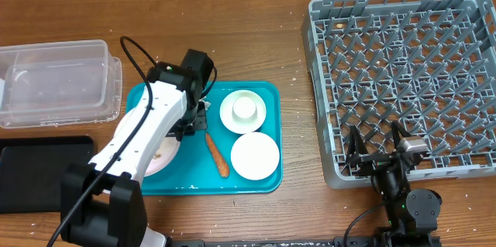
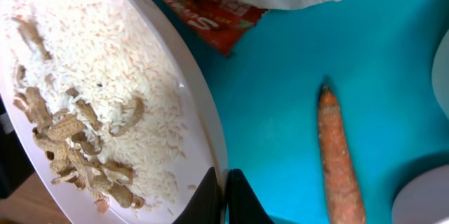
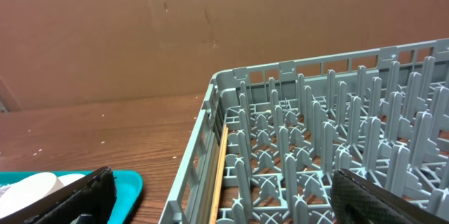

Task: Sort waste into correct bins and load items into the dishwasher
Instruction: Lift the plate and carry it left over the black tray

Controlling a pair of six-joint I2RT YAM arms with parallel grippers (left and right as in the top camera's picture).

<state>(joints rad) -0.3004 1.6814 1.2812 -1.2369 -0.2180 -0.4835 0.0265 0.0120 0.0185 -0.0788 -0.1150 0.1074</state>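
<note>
My left claw (image 2: pixel 224 197) is pinching the rim of the pink plate (image 2: pixel 201 104) above the teal tray (image 2: pixel 295 83), rice (image 2: pixel 105 55) still aboard. The right claw (image 3: pixel 224 185) sits open by the rack (image 3: pixel 316 133). Next, I guess: keep level, dump rice in a bin.

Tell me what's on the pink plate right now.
Left wrist view: pale rice and brown shell-like scraps lie on the plate; the left fingers pinch its rim. Overhead, the left arm covers most of it.
</note>
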